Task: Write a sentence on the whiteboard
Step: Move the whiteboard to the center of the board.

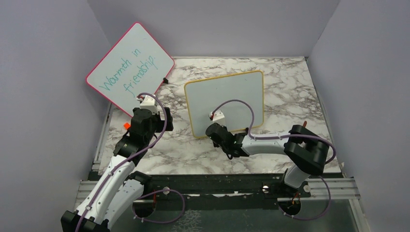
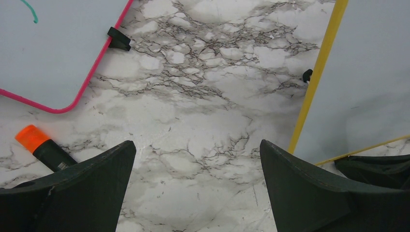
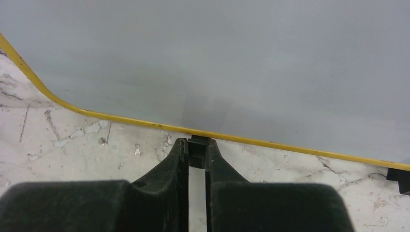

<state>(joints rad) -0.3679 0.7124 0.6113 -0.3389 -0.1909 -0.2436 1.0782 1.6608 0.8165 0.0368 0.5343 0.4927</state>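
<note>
The whiteboard [image 1: 227,99] is standing on its lower edge on the marble table [image 1: 193,154], its yellow frame is meeting the tabletop, and its face is showing a plain pale grey. Toward the left end of that lower edge, a small black foot [image 3: 198,143] is sticking out from under the frame. The right gripper [image 3: 197,150] is pinching this foot, its two fingers pressed together on either side of it. A second black foot [image 3: 399,175] is sitting further along the same edge, toward the whiteboard's right corner.

To the left of the whiteboard, the left gripper [image 2: 196,145] is hanging over bare marble with its fingers spread wide and gripping nothing. Further left of the whiteboard, an orange-capped marker [image 2: 43,147] is lying on the table, just beside the left gripper's outer finger. Beyond the marker, up and to the left of the whiteboard, a pink-framed board [image 1: 130,67] bearing teal handwriting is leaning.
</note>
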